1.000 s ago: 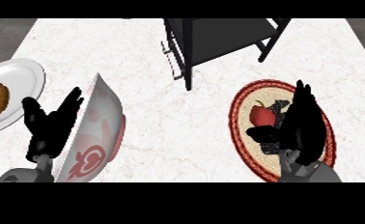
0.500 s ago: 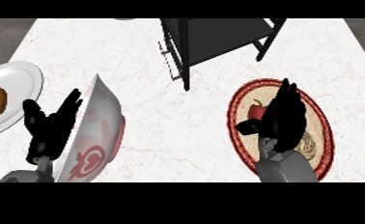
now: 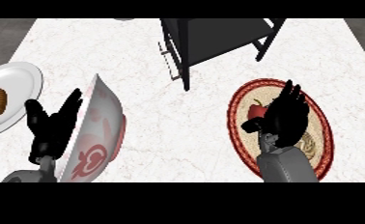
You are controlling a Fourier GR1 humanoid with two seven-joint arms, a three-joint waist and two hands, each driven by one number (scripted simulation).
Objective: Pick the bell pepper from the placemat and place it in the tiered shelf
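Note:
A red bell pepper [image 3: 257,110] lies on the round red-rimmed placemat [image 3: 319,121] at the right. My right hand [image 3: 285,117] is over it, fingers pointing up and away, thumb beside the pepper's lower left, and it hides most of the pepper. Whether the fingers curl round the pepper cannot be seen. The black tiered shelf [image 3: 214,39] stands at the back middle. My left hand [image 3: 50,129] rests open at the lower left, fingers up.
A white and red patterned bowl [image 3: 100,131] sits tilted right beside my left hand. A white plate [image 3: 18,85] with a brown food item lies at the left edge. The marble counter [image 3: 178,117] stretches between bowl and placemat.
My right hand has moved left and slightly forward over the placemat, coming down onto the pepper and covering more of it. The left hand has stayed still.

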